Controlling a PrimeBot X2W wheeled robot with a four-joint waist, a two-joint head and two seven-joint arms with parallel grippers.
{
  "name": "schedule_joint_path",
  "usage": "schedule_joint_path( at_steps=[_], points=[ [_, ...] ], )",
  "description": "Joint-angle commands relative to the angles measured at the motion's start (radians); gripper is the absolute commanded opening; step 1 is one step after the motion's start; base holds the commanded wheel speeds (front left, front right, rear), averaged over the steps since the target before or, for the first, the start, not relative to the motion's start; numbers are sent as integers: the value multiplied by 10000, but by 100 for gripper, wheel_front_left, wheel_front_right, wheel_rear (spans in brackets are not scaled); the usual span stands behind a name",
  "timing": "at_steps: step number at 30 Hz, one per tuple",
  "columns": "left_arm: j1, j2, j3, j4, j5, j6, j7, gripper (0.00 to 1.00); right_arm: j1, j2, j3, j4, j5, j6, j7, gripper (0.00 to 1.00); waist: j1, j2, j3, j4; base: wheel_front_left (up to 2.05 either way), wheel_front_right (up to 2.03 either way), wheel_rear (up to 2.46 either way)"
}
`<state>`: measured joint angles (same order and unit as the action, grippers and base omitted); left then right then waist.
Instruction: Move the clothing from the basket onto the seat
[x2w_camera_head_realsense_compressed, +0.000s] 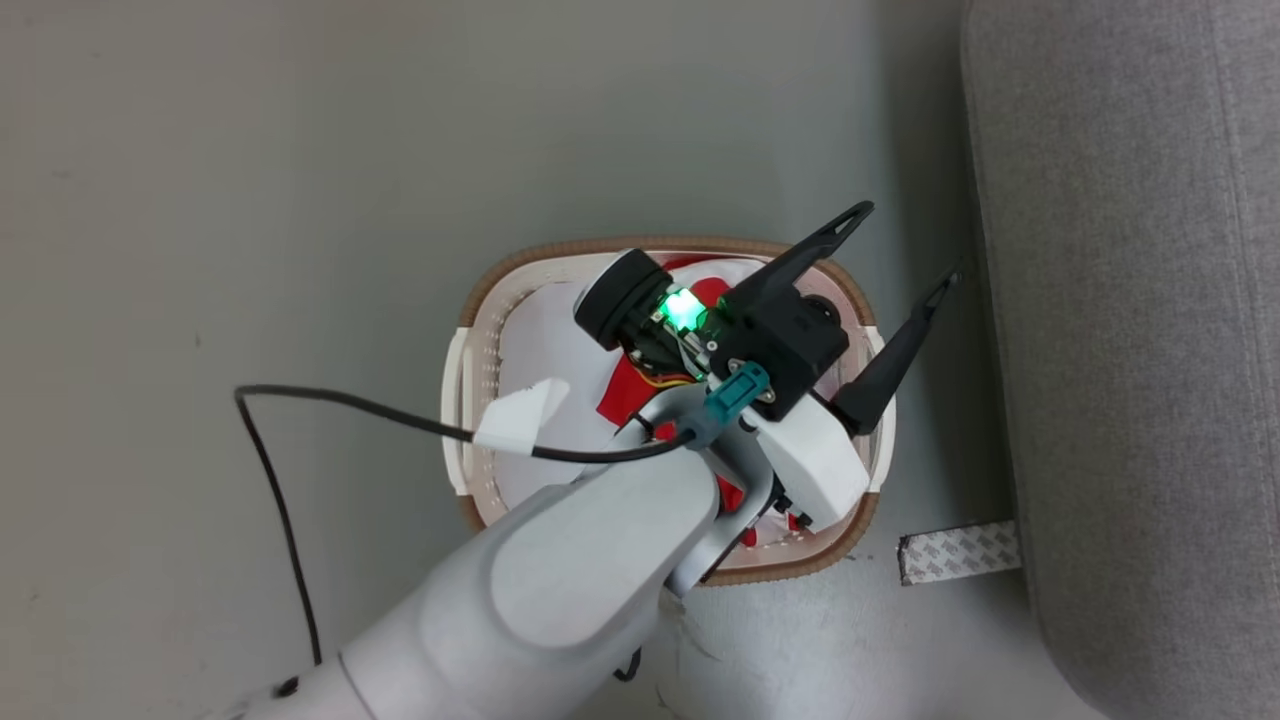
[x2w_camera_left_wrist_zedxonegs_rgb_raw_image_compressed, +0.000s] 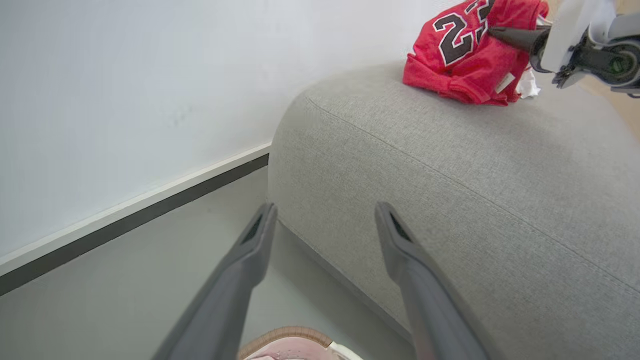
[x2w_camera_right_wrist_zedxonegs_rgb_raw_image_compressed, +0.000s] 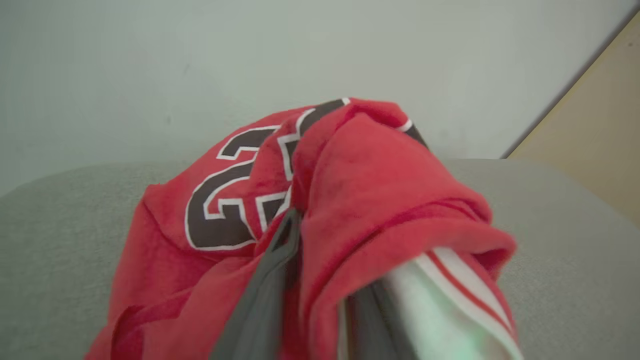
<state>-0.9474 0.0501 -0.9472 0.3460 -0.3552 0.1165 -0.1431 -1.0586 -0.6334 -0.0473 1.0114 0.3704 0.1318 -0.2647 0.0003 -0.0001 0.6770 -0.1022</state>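
Note:
The cream basket (x2w_camera_head_realsense_compressed: 600, 245) stands on the floor just left of the grey seat (x2w_camera_head_realsense_compressed: 1130, 300). Red clothing (x2w_camera_head_realsense_compressed: 625, 390) lies in it, mostly hidden under my left arm. My left gripper (x2w_camera_head_realsense_compressed: 905, 245) hangs open and empty above the basket's right rim, fingers towards the seat (x2w_camera_left_wrist_zedxonegs_rgb_raw_image_compressed: 475, 175); its own view shows the gripper (x2w_camera_left_wrist_zedxonegs_rgb_raw_image_compressed: 325, 207) and the basket rim (x2w_camera_left_wrist_zedxonegs_rgb_raw_image_compressed: 285, 332). A red jersey (x2w_camera_left_wrist_zedxonegs_rgb_raw_image_compressed: 460, 55) with "23" lies bunched on the seat top. My right gripper (x2w_camera_left_wrist_zedxonegs_rgb_raw_image_compressed: 520, 37) is in its folds. The jersey (x2w_camera_right_wrist_zedxonegs_rgb_raw_image_compressed: 390, 190) drapes over one finger of that gripper (x2w_camera_right_wrist_zedxonegs_rgb_raw_image_compressed: 325, 280), hiding its tip.
A black cable (x2w_camera_head_realsense_compressed: 270, 480) with a white tape tag (x2w_camera_head_realsense_compressed: 520, 415) loops over the grey floor left of the basket. A tape strip (x2w_camera_head_realsense_compressed: 960, 552) lies by the seat's base. A white wall with a dark baseboard (x2w_camera_left_wrist_zedxonegs_rgb_raw_image_compressed: 135, 210) runs behind the seat.

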Motion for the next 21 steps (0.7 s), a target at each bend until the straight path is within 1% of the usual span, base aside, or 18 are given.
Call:
schedule_joint_path(
  at_steps=[1,5,7,8,12,19,21],
  points=[
    [-75,14,-46,49,-186,50,-106,100,244,128,-269,36,-95,-23,5,100,-3,1,-115,0,0,0,0],
    [103,19,-15,383,-446,230,-343,100,966,913,-1174,-600,-474,-23,7,100,-3,1,-531,-158,0,0,0],
    [276,26,64,582,-621,250,-480,100,1532,1382,-1409,-1110,-605,-22,7,100,-3,1,-830,-264,0,0,0],
    [349,44,93,651,-697,256,-518,100,1782,1513,-1535,-1385,-668,-23,5,100,-3,1,-966,-315,0,0,0],
    [729,240,237,911,-857,321,-737,100,2962,2230,-1730,-2611,-890,-22,7,100,-3,1,-1643,-536,0,0,0],
    [1707,640,568,1125,-1242,468,-1070,100,4938,3038,-1864,-4801,-1499,-22,7,100,-3,1,-2993,-719,0,0,0],
    [2085,760,710,1154,-1369,538,-1139,100,5545,3215,-1741,-5284,-1790,-22,7,100,-3,1,-3427,-705,0,0,0]
  ],
)
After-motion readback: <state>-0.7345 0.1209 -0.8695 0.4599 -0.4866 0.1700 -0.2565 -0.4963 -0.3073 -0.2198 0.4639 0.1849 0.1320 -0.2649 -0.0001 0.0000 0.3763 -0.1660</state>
